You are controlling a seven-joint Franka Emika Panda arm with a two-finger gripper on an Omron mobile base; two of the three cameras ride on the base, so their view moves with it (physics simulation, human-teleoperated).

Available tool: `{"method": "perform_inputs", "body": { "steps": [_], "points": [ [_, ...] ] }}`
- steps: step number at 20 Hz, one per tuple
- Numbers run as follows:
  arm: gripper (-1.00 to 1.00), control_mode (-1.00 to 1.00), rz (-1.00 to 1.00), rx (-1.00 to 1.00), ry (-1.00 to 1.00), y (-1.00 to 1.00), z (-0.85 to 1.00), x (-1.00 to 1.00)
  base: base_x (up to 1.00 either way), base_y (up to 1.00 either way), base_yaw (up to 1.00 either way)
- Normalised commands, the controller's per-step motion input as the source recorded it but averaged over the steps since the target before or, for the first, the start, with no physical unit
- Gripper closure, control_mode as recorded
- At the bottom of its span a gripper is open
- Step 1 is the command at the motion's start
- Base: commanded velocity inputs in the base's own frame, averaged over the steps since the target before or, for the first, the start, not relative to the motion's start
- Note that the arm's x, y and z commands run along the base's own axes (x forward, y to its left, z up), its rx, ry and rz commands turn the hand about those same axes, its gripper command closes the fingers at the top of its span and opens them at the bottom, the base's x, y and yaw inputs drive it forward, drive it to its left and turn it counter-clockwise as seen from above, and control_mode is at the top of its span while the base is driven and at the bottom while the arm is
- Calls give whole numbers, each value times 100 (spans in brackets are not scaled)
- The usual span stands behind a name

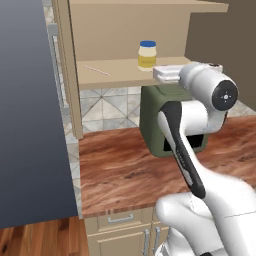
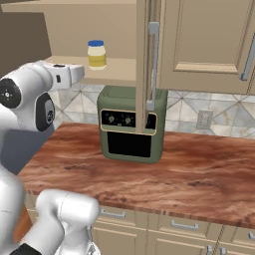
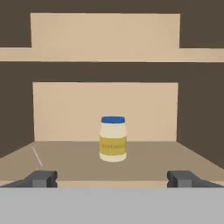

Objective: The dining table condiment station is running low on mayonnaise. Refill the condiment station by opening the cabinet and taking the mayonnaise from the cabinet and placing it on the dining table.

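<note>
The cabinet point(image 1: 115, 35) stands open straight ahead of the hand point(image 3: 113, 178), its two doors swung out, one to each side of the hand. Below the hand lies the wood counter point(image 2: 199, 169) with a green oven point(image 2: 130, 124). The mayonnaise point(image 3: 113, 138) stands upright on the lower shelf, centred ahead of the hand, apart from it. The hand's fingers point(image 3: 41, 178) are spread wide, holding nothing.

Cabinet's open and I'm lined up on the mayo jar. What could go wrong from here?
1. The mayonnaise stands upright well back on the shelf; the open gripper is short of it, so closing now would probably miss.
2. One finger pushing it off-centre could tip it.
3. One open cabinet door hangs over the green oven; swinging out wide could clip it.
</note>
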Motion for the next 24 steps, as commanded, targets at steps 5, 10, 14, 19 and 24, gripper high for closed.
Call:
{"method": "perform_inputs", "body": {
  "steps": [5, 10, 14, 19, 24],
  "points": [
    [-100, -100, -16, 0, 0, -2, 20, 52, 0, 0, 0],
    [-100, -100, -1, 0, 1, 6, 1, 84, 0, 0, 0],
    [-100, -100, 4, 3, 0, 4, 0, 79, 0, 0, 0],
    [-100, -100, 6, 0, 0, 0, 0, 61, 0, 0, 0],
    [-100, -100, 3, 0, 0, 0, 0, 41, 0, 0, 0]
  ]
}}
